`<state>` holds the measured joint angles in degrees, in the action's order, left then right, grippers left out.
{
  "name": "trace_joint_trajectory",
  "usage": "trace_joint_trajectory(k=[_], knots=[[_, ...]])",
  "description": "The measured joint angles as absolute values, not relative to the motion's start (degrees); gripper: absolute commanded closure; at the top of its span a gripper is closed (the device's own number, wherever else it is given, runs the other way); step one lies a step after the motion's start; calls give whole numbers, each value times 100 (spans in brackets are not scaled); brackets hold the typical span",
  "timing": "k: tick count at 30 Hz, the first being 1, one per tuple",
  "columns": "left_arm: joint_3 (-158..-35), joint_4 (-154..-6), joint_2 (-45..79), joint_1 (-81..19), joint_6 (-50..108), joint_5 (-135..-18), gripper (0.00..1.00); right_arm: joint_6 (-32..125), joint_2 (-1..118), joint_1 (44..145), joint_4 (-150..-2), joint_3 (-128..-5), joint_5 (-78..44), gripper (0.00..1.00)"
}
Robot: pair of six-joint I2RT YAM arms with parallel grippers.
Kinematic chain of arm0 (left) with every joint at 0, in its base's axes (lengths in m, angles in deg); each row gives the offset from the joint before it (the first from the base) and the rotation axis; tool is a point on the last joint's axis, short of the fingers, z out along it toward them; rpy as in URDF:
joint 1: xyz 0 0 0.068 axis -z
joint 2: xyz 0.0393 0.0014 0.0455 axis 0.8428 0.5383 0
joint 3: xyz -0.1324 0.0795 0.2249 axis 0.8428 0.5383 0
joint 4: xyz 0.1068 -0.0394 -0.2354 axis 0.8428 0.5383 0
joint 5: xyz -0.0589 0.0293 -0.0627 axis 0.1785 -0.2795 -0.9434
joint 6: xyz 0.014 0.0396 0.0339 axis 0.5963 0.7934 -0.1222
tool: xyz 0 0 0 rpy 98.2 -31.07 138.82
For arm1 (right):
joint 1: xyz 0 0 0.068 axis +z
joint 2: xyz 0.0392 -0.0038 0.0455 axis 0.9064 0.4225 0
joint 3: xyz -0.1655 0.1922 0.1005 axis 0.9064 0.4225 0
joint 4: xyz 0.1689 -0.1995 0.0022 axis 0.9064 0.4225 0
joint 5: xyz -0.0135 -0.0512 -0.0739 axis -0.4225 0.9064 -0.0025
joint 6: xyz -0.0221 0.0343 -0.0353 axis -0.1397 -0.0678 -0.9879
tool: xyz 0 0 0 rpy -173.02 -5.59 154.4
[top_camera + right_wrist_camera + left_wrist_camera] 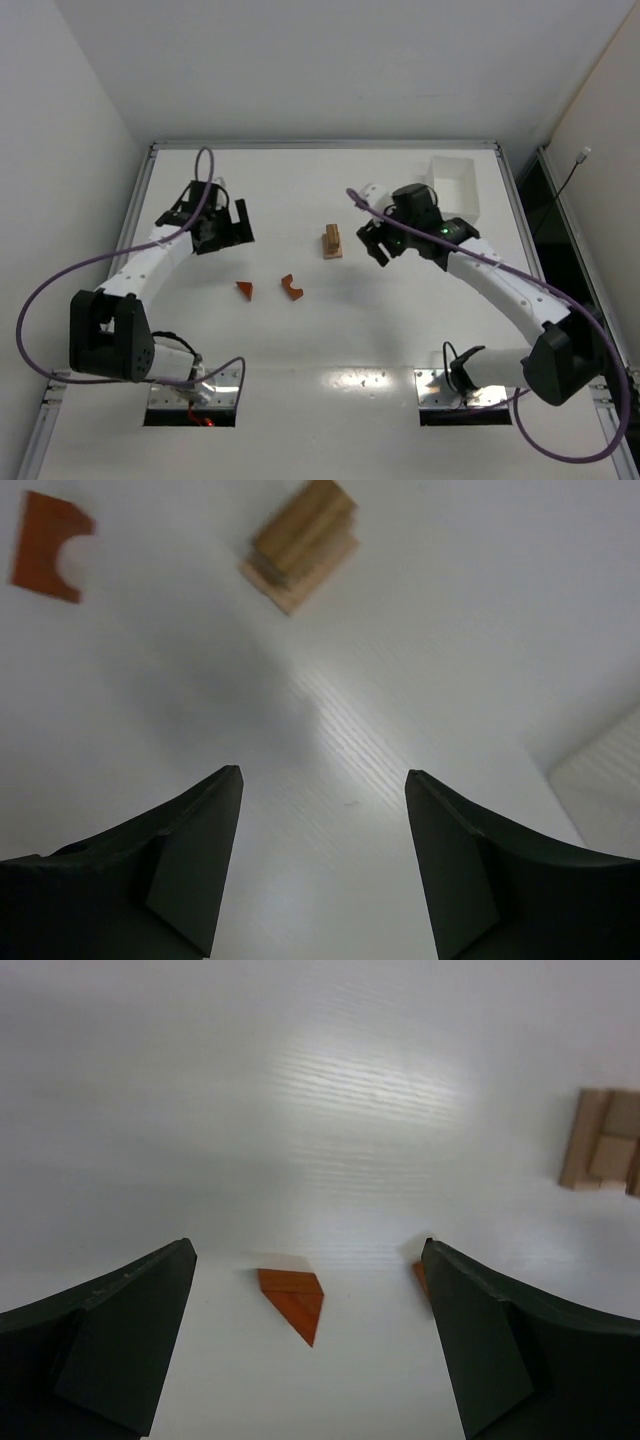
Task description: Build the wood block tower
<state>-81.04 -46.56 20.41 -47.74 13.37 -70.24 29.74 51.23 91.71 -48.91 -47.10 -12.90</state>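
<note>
A small stack of pale tan blocks stands mid-table, the wood block tower; it also shows in the left wrist view and the right wrist view. A reddish-brown wedge lies on the table, between and ahead of my left fingers. The reddish-brown arch lies beside it; it appears at the upper left of the right wrist view and peeks out by my left finger. My left gripper hangs open and empty left of the tower. My right gripper hangs open and empty right of the tower.
A white plastic tray stands at the back right, behind my right arm; its corner shows in the right wrist view. The table's raised rim runs along the back and sides.
</note>
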Motion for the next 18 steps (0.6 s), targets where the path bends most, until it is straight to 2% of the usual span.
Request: trace_joint_trajectory(k=[6,8,12,18], knots=[[-8104,-4671,1779,-5968,1204,-6721,3,2921,5748,11061,-5000,-5139,-1392,40],[-8104,-4673,1707,-6409,1169,-6620,3,2965,6046,11551,-5109,-5213,-1362,45],[-8104,-4673,1582,-7257,1127,-6498,3,3295,6780,11968,-5367,-5412,-1071,49],[-8053,-4686,1088,-8096,1090,-6439,3,4090,7947,12041,-5531,-6098,-317,52]])
